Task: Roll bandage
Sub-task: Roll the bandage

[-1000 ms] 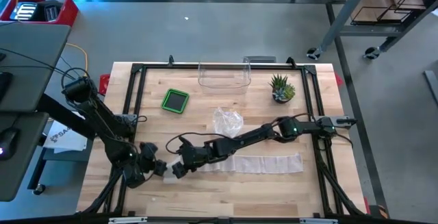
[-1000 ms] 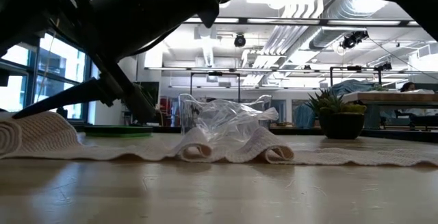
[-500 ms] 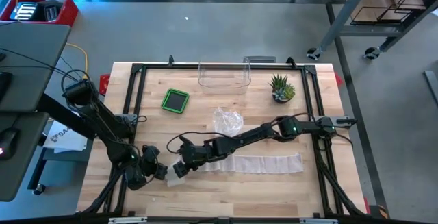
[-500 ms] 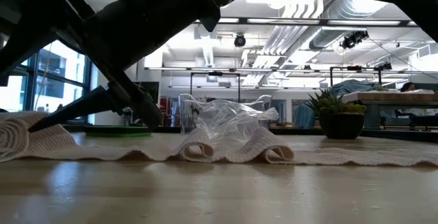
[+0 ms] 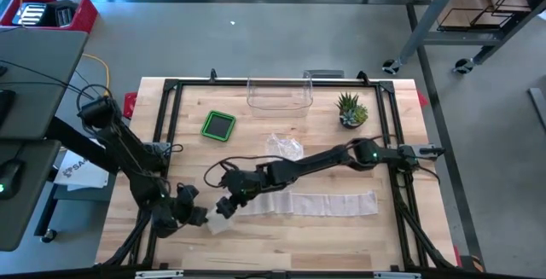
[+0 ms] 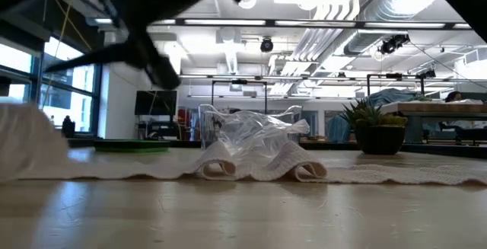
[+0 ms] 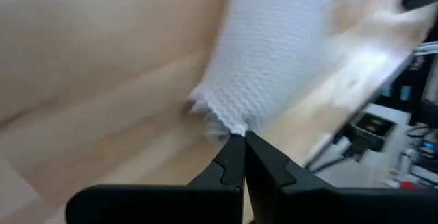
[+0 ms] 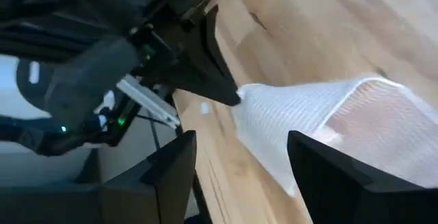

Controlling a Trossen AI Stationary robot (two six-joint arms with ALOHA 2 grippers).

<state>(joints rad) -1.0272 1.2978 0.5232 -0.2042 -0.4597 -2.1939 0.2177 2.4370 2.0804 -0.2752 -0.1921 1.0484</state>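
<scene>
High view: the bandage (image 5: pixel 320 203) lies flat across the table (image 5: pixel 281 249) front. Its left end sits at the left gripper (image 5: pixel 203 217), with the right gripper (image 5: pixel 229 204) just beside.

Low view: the bandage (image 6: pixel 259 161) is rumpled into folds before a clear plastic bag (image 6: pixel 255 131).

Left wrist view: jaws pressed together, pinching the bandage (image 7: pixel 274 53) corner.

Right wrist view: right jaws spread above the bandage (image 8: pixel 342 128); left gripper (image 8: pixel 233 95) pinches its corner.

On the table (image 5: pixel 281 245) we find the bandage (image 5: pixel 328 203) stretched along the front, its left end between the left gripper (image 5: pixel 203 217) and the right gripper (image 5: pixel 225 206), with the plastic bag (image 5: pixel 283 148) behind it, the clear container (image 5: pixel 279 95) at the back edge, and the plant (image 5: pixel 351 109) to that container's right.
</scene>
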